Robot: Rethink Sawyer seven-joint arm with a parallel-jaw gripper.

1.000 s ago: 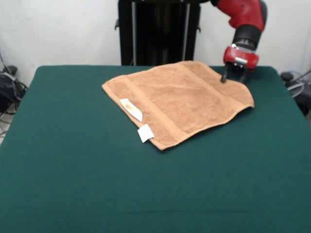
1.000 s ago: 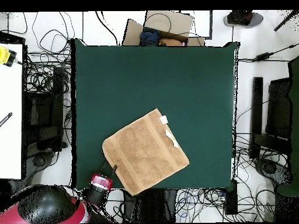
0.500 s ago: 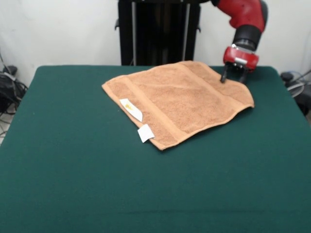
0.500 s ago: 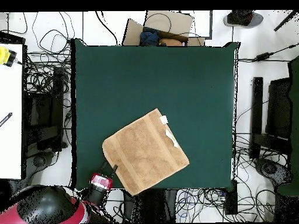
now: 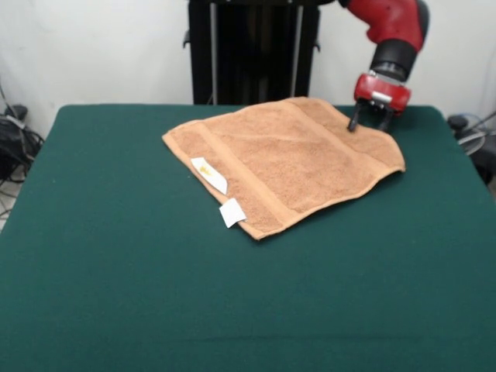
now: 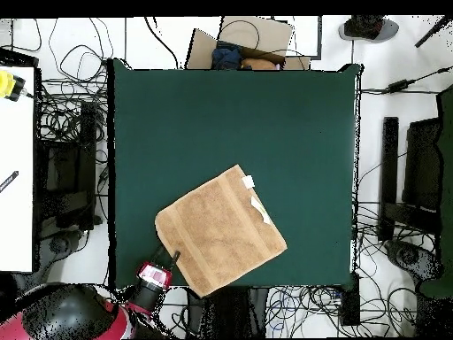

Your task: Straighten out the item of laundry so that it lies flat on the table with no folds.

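The item of laundry, an orange-tan towel (image 5: 287, 159), lies spread on the green table (image 5: 155, 294), turned at an angle, with no visible folds. Two white tags (image 5: 209, 174) sit on its near left edge. From overhead the towel (image 6: 221, 230) lies close to the table (image 6: 230, 124) edge on the robot's side. My gripper (image 5: 368, 124) is at the middle of the towel's far right edge, open, with nothing between its fingers. Overhead, the gripper (image 6: 168, 258) stands at the middle of the towel's lower left edge.
Cables (image 6: 62, 115) run along both sides of the table on the floor. A cardboard box (image 6: 252, 40) sits past the table's far edge. A white bench (image 6: 16, 177) stands to the left in the overhead view.
The gripper has stayed at the same height by the towel's edge. The towel has not moved.
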